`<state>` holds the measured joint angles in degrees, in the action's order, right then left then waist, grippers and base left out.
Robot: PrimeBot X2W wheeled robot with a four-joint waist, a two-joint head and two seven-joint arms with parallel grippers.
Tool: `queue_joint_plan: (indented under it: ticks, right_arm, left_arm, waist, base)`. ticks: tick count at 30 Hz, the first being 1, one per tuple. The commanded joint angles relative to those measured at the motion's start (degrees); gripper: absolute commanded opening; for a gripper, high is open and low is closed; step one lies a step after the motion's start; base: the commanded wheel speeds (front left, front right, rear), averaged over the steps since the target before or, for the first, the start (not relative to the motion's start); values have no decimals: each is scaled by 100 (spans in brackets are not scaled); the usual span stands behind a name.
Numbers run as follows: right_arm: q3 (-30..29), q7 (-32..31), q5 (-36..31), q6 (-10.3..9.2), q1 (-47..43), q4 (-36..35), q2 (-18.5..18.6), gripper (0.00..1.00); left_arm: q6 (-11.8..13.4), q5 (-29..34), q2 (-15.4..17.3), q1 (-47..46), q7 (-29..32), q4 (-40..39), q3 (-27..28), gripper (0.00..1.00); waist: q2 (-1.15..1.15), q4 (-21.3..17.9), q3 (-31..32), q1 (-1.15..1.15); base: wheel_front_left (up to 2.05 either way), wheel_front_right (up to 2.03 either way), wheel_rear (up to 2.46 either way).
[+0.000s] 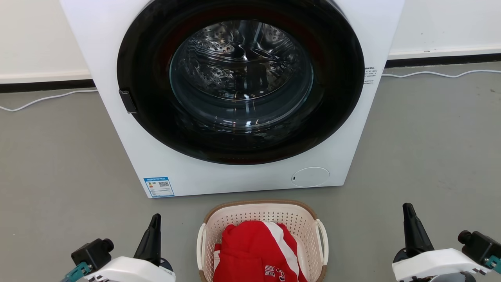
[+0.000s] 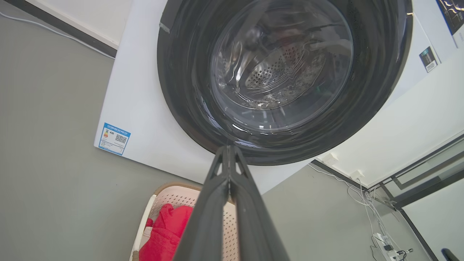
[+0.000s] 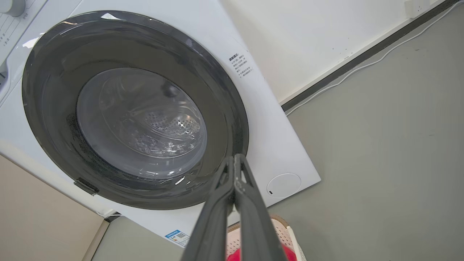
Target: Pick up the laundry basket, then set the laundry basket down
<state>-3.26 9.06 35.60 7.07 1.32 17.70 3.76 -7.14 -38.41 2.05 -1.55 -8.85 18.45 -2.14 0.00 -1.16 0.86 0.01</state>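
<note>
Head view: the washer (image 1: pixel 240 90) stands on the grey floor (image 1: pixel 415 156) with its round dark door facing the camera. The laundry basket (image 1: pixel 258 214) sits on the floor directly in front of the washer, near its base but not touching it, and contains a red and white garment (image 1: pixel 254 250). The left hand (image 1: pixel 155 219) is in front of the washer's left corner and the right hand (image 1: pixel 408 209) is beyond its right corner. Both are well apart from the basket, and each shows as a single dark point. Left wrist view: the left hand (image 2: pixel 228 152) has its two fingers pressed together along their length and holds nothing. Its tip overlaps the lower edge of the washer (image 2: pixel 282 79) door. The laundry basket (image 2: pixel 174 197) lies below the washer's front panel, partly hidden behind the fingers, with the garment (image 2: pixel 165 232) inside. Right wrist view: the right hand (image 3: pixel 235 161) is likewise closed, fingers in contact, gripping nothing. Its tip overlaps the lower right of the washer (image 3: pixel 137 108) door. A corner of the laundry basket (image 3: pixel 281 226) is visible below the washer's front.
</note>
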Motion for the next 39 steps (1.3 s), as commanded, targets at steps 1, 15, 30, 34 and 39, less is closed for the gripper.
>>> queue_joint_plan:
  ticks: [1,15,30,34,39]
  right_arm:
    - [18,-35,146,12,243,-149,36,0]
    - [-36,-271,1001,16,281,-183,16,0]
    - [-91,-507,1853,21,319,-217,-3,0]
    - [-106,-575,2097,22,329,-227,-8,0]
    - [-126,-659,2403,24,343,-239,-15,0]
  left_arm:
    - [-10,-127,38,-254,12,-182,87,0]
    - [-14,-941,45,-287,249,-222,208,0]
    - [-18,-1753,52,-320,485,-262,330,0]
    - [-19,-1986,54,-329,553,-273,365,0]
    - [-20,-2276,57,-341,638,-287,409,0]
  waist:
    - [0,2,-1,-1]
    - [0,19,-17,-1]
    - [0,37,-33,-1]
    - [0,42,-38,-1]
    - [0,48,-43,-1]
  base:
    - [0,0,0]
    - [0,0,0]
    - [0,0,0]
    - [0,0,0]
    - [0,0,0]
